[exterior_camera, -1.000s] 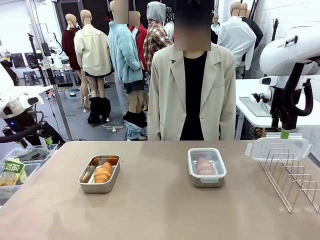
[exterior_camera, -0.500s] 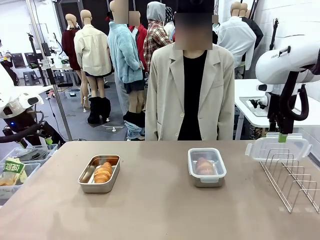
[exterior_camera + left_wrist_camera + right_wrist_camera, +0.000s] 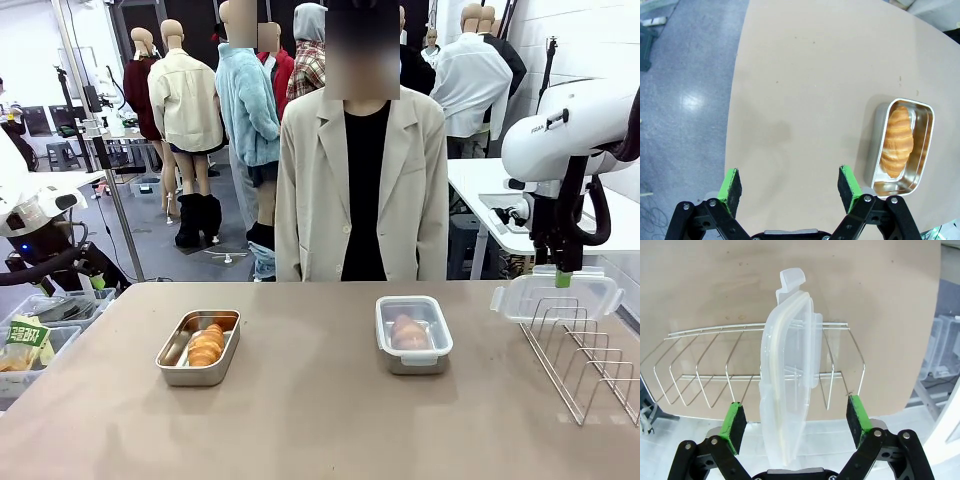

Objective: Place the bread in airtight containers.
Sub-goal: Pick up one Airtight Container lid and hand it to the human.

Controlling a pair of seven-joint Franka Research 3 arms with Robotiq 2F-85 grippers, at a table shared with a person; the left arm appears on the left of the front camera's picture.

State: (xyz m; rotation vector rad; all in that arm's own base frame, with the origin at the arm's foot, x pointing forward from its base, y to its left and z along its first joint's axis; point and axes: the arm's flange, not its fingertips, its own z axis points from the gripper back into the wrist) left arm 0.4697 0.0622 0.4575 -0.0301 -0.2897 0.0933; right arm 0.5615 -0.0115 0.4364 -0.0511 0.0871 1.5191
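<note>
On the brown table [image 3: 300, 400], two small steel containers, well apart. Left container [image 3: 199, 347]: open, no lid, one golden croissant roll [image 3: 206, 344] lying inside. Right container [image 3: 413, 334]: shut under a clear clip-on lid, with the second roll [image 3: 407, 331] showing through it. Far right on the table, a wire rack [image 3: 585, 360] holding up the spare clear lid [image 3: 556, 296], leaning on its edge at the rack's far end.

Right gripper [image 3: 563, 268] hanging just above that lid, jaws wide, nothing held. Seen from the right wrist, lid [image 3: 788, 380] standing between the two green pads [image 3: 734, 421], a bit nearer one pad than the other. Left gripper [image 3: 790, 187] off by the table's left edge, jaws wide too, holding nothing, with the open container [image 3: 900, 145] and its roll [image 3: 898, 140] off to one side.

Person [image 3: 350, 180] standing at the far side, hands out of sight.

Step in hand, most likely: picking up the lid for the open container. To do it well: go straight down, keep the lid in the middle of the pads, pinch the thick rim and not the thin flap on top. Squeeze softly, since clear plastic like this probably bends and slips. Lift straight up so the wires do not catch it. Then carry it flat over the left container and press down evenly, taking care not to squash the roll.
</note>
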